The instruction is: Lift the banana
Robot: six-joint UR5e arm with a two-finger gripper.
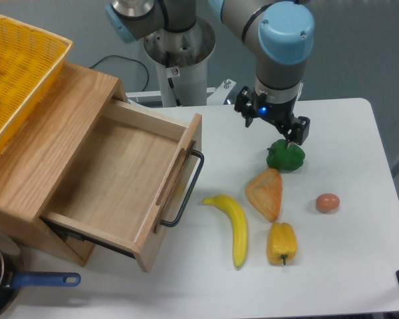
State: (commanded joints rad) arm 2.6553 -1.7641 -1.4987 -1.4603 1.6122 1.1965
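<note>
A: Where is the banana?

B: It lies flat on the white table, just off the front corner of the open wooden drawer. One tapered end points toward the drawer's black wire handle, the other toward the near edge of the table. It is curved, smooth and bright yellow.

A: And the gripper?

B: It hangs from the arm's blue-capped wrist, well back from the banana, right above the green bell pepper. A small blue light glows on its body. The fingers are spread apart. Nothing can be seen held in it.

A: What sits around the banana?

B: A yellow bell pepper stands just beside its lower end, not touching. An orange-yellow triangular wedge lies between the banana and the green pepper, near both. A brown egg rests farther out, apart from the rest.

A: Any writing to read?

B: There is a small sticker on the arm's pale base column, with a red mark, but too small to make out. No brand names show elsewhere.

A: And the edges of the view?

B: A yellow plastic basket sits on top of the wooden drawer cabinet, and a dark pan with a blue handle is at the near corner.
</note>
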